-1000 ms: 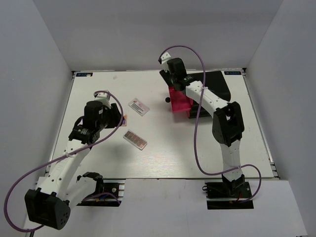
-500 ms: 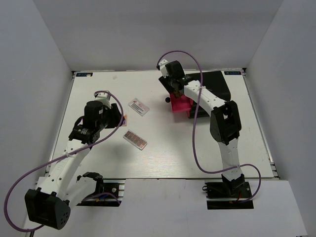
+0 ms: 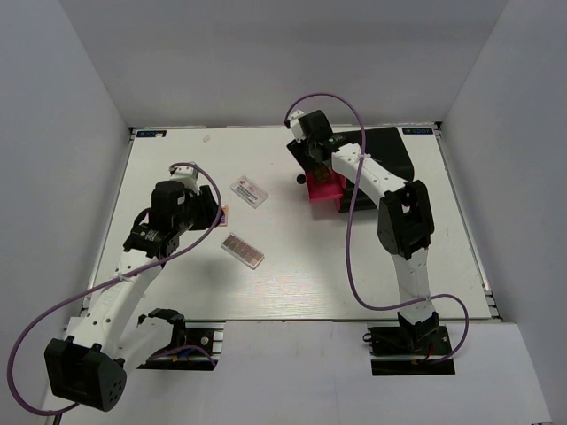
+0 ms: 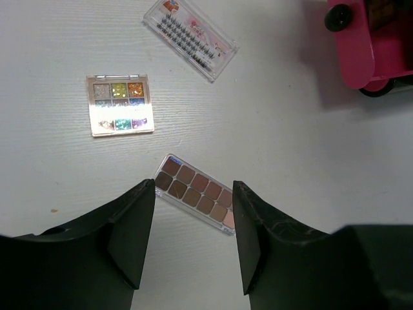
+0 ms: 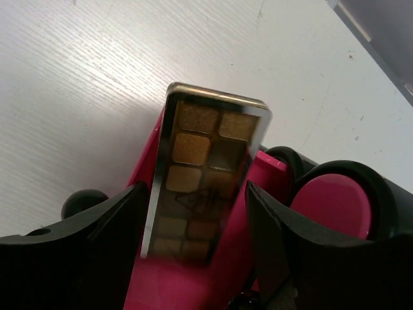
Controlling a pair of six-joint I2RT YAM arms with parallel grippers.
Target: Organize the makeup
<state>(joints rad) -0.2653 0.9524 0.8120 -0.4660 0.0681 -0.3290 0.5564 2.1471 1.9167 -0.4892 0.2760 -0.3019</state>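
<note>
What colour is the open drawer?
Bright pink drawer, best in the right wrist view.

Three palettes (image 4: 195, 192) flat (fourth (image 5: 200, 171) tilted)

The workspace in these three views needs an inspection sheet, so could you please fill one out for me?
Surface: white table, wood-grain texture.
Job's things: brown palette, glitter palette and lash tray lie flat on the table, apart from each other; gold palette rests in the open pink drawer.
Clutter: black box at the table's far right, holding the pink drawer.
Grippers: left gripper open above the brown palette, holding nothing; right gripper open, fingers either side of the gold palette.
Cables: purple cable looped along each arm.
Surroundings: plain grey walls.
</note>
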